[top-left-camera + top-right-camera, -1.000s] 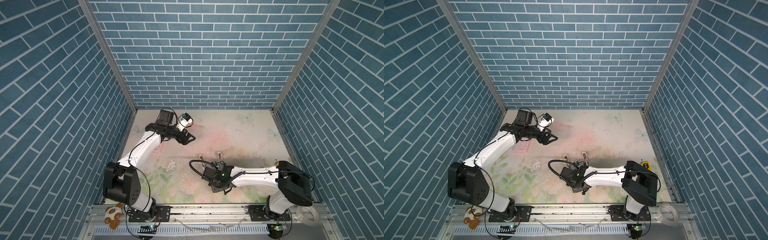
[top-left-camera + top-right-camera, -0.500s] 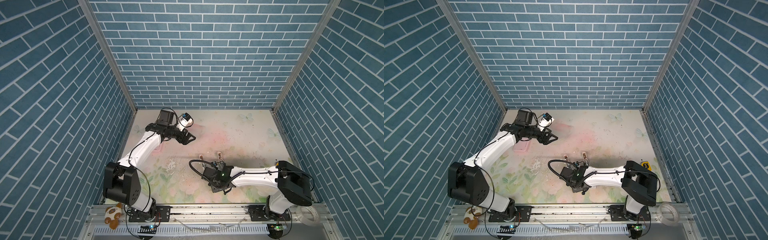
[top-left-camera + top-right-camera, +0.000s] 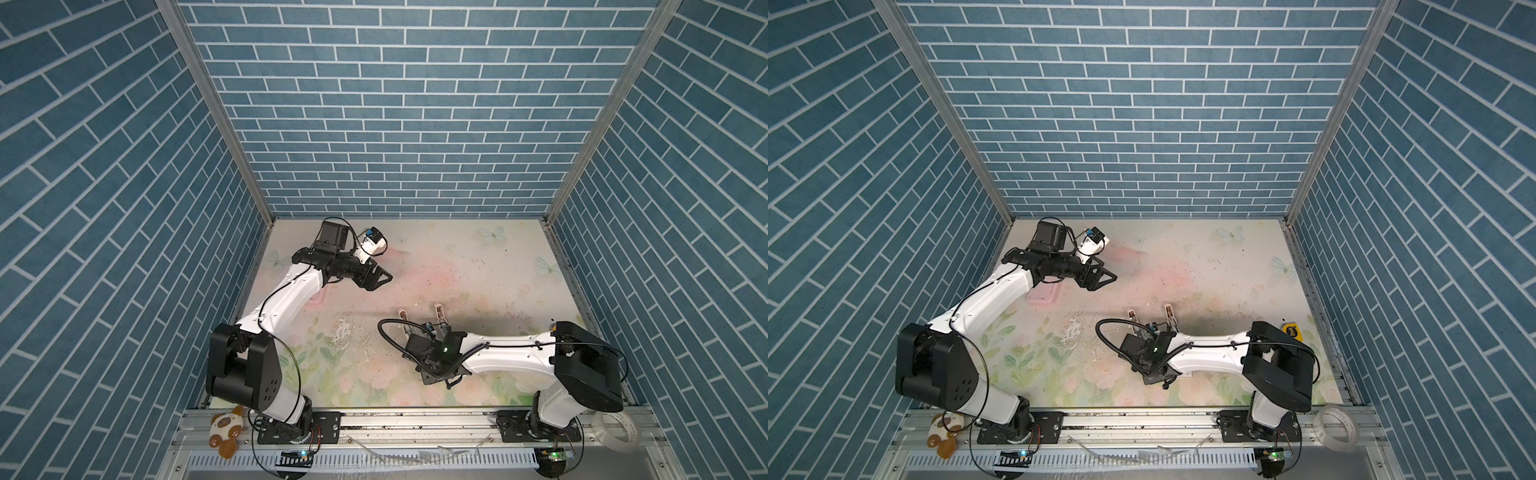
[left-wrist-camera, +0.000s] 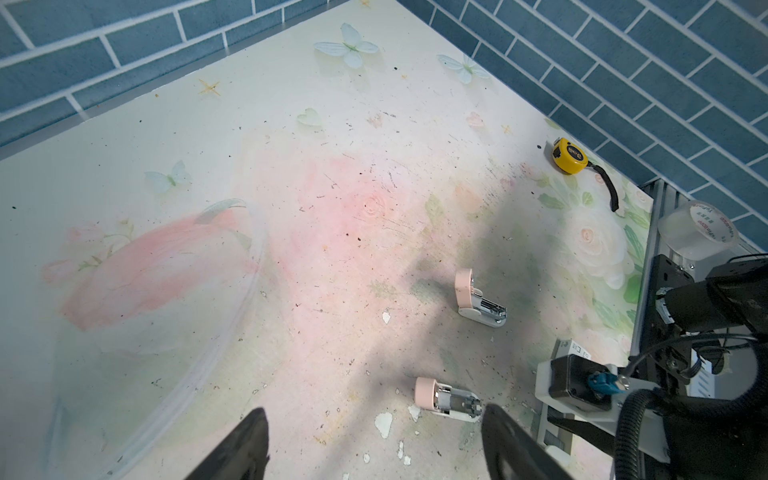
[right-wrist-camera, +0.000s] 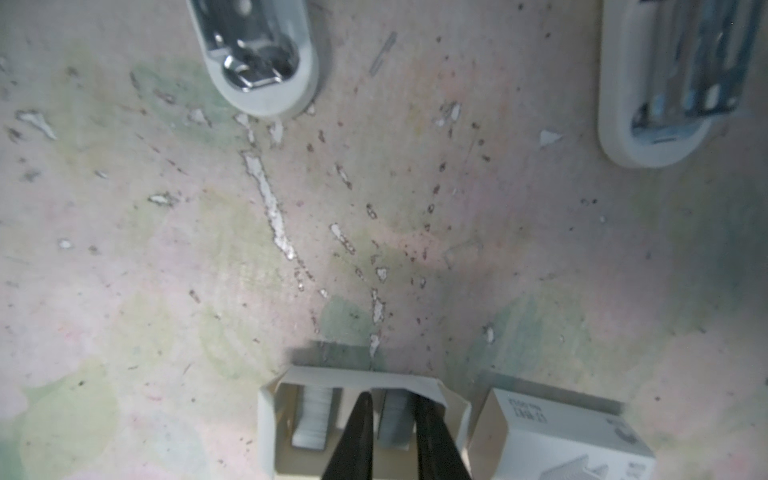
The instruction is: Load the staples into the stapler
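The thin silvery-grey staples (image 5: pixel 392 424) are hidden from above. In both top views the right arm's own wrist covers them, near the front and right of the middle. Only the right wrist view shows them. There the right gripper (image 5: pixel 390 399) has its black fingers (image 5: pixel 357 432) drawn in on either side of one strip, not yet pinching it, inside the small white cardboard tray (image 5: pixel 353 374). The tray's near end is cut off. A second strip (image 5: pixel 313 419) lies beside the first, and the white printed sleeve (image 5: pixel 552 436) sits just beside the tray.

Just beyond the tray lie two small pink-and-white stapler pieces (image 4: pixel 478 299) with bare metal showing. I cannot tell whether they are one stapler or two.

The left gripper (image 4: pixel 374 451) hangs near the middle over the flowered tabletop (image 3: pixel 457 266), fingers wide apart and empty.

A yellow tape measure (image 4: pixel 568 156) is plain in the left wrist view. In a top view it is half hidden behind the right arm.
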You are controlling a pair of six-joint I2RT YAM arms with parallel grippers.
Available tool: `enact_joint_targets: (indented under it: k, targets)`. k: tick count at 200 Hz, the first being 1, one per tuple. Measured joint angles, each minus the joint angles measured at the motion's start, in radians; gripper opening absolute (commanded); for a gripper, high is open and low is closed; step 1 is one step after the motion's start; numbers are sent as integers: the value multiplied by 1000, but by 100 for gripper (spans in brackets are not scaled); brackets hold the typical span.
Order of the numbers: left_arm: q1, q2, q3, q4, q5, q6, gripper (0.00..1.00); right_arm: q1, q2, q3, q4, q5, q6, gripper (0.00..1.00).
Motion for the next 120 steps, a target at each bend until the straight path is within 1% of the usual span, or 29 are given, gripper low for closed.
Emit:
enact_joint_targets:
  k: [64,105,120]
  targets:
    - [0,0,-1,0,1,0,82,0,11,1,1,4,6,19]
    - [0,0,-14,2,2,0,82,2,11,1,3,4,14,9]
    - [0,0,-15,4,2,0,82,2,11,1,3,4,13,8]
